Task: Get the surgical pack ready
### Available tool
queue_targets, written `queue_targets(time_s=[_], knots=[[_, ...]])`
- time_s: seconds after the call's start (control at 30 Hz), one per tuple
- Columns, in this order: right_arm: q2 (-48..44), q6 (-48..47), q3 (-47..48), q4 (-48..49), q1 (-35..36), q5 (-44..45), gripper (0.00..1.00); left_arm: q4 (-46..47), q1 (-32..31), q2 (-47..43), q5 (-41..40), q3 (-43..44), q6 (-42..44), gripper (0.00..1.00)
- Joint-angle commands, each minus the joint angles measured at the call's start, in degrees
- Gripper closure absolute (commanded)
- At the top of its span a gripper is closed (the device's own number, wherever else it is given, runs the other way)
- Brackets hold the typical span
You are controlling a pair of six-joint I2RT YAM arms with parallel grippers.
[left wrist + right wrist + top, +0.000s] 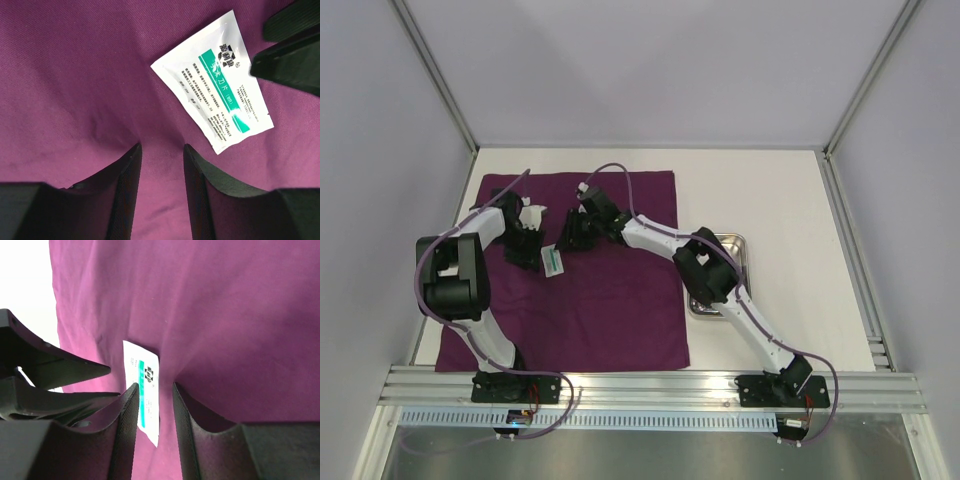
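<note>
Observed white table point(770, 200) inside pale walls. Found purple cloth point(610, 320) spread flat over the left part of the table. Located small packet point(212, 82) flat on cloth, between both grippers. Noted left gripper point(161, 147) fingers narrowly apart, empty; right gripper point(155, 386) likewise. Judged packet light, thin, slippery, flexible: best pinched at an edge or corner.

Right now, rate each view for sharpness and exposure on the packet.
Left wrist: packet sharp, evenly lit, print crisp; right wrist: table corner blown out white, packet partly hidden by the right pincer; top external: soft even light, packet too small to read.
</note>
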Motion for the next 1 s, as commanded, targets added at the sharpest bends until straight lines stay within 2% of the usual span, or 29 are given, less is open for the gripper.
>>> queue_targets(time_s=[0.0,0.33,0.7,0.97], knots=[[2.8,1.6,2.8,0.4,1.4,-1.5,0.65,1.5,-0.1,2.3,0.6,0.7,-0.4,0.51],[-5.2,-3.1,0.3,-1.4,1.9,3.3,0.64,1.4,0.0,2.8,-0.1,1.0,0.1,0.51],[2.8,0.7,3.4,-2.3,1.9,0.3,0.64,1.3,-0.1,3.3,0.1,1.6,0.1,0.51],[3.9,3.0,3.9,1.6,2.8,-5.4,0.66,1.2,-0.1,4.4,0.3,2.8,-0.2,0.51]])
